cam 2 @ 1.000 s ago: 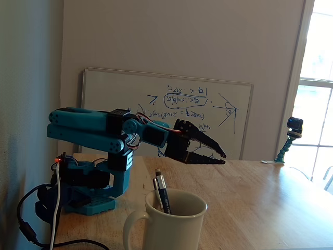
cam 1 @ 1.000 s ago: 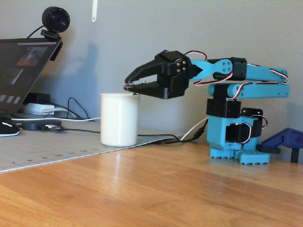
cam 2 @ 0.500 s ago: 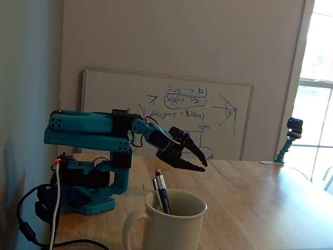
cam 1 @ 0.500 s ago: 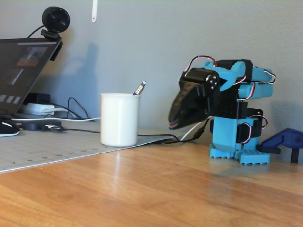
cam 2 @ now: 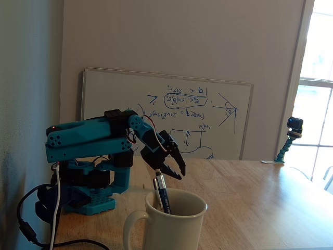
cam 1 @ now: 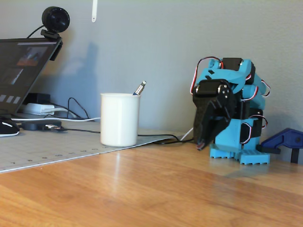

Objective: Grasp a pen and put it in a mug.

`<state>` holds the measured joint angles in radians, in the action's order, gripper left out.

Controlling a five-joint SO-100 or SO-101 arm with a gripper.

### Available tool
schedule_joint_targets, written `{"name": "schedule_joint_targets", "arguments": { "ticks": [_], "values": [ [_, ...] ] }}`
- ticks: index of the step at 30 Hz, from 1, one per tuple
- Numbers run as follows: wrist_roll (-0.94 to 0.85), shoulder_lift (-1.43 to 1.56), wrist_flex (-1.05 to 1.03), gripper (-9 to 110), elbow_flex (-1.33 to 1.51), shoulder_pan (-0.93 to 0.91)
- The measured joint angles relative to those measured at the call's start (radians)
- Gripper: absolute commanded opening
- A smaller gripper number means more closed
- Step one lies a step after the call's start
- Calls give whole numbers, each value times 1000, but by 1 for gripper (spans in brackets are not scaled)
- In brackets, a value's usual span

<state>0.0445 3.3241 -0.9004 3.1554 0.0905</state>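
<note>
On the wooden worktop (cam 1: 156,189), the white ceramic mug (cam 1: 120,119) holds the slim blue pen (cam 2: 163,196), leaning against its rim. At its three o'clock in a fixed view, the folded blue arm's black gripper (cam 1: 202,143) rests, jaws slightly spread, pinching nothing.

The mug (cam 2: 171,221) hides the pen's (cam 2: 162,194) lower end, and the frame's bottom edge crops the mug's base.

One fixed view sits low, near worktop (cam 1: 156,189) level, looking sideways across it at the mug (cam 1: 120,119) with the arm (cam 1: 227,111) to the mug's right against a grey wall. Another fixed view stands close behind the mug (cam 2: 171,224), slightly above its rim, facing a whiteboard (cam 2: 166,112). Both share mug, arm and worktop.
</note>
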Motion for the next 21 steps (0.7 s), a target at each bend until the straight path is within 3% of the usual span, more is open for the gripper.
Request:
{"name": "schedule_joint_targets", "arguments": {
  "ticks": [11,21],
  "values": [
    [41,0,-236,3,0,40],
    [41,0,-259,3,0,40]
  ]
}}
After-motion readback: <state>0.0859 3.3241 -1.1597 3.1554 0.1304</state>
